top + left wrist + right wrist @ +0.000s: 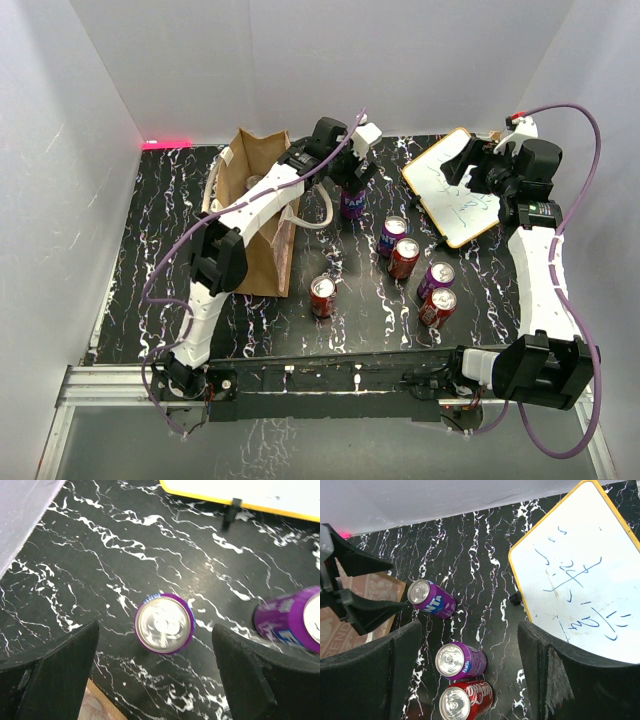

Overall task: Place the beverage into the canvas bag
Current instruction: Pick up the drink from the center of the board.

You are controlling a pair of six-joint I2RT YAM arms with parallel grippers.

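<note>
Purple Fanta can (352, 204), where's it sitting right now? Not in the canvas bag (255, 215) yet? (tote_guy)

Nope, it's upright on the black marbled tabletop (180, 200), just to the right of the bag and not touching it. The bag is standing up as well, with its mouth open. (yam_watcher)

And the left gripper (352, 176)? (tote_guy)

It's right over that can with the jaws spread wide. From the left wrist camera, the can's top sits between the two fingers (55, 675) with bare tabletop on either side, so nothing's gripped. I can't tell if the fingertips are down at rim level or a bit above it. (yam_watcher)

Right side? (tote_guy)

The right gripper (470, 626) is open too and holding nothing. It's hanging over by the yellow-framed whiteboard (465, 205) with the blue scribbles, well apart from the Fanta.

Five more cans stand on the tabletop. There's a purple can (393, 231) right beside a red can (404, 258), then a second purple can (437, 277) and second red can (437, 305) paired up nearer the arms. A lone red can (322, 295) sits near the bag's front corner. (yam_watcher)
</note>
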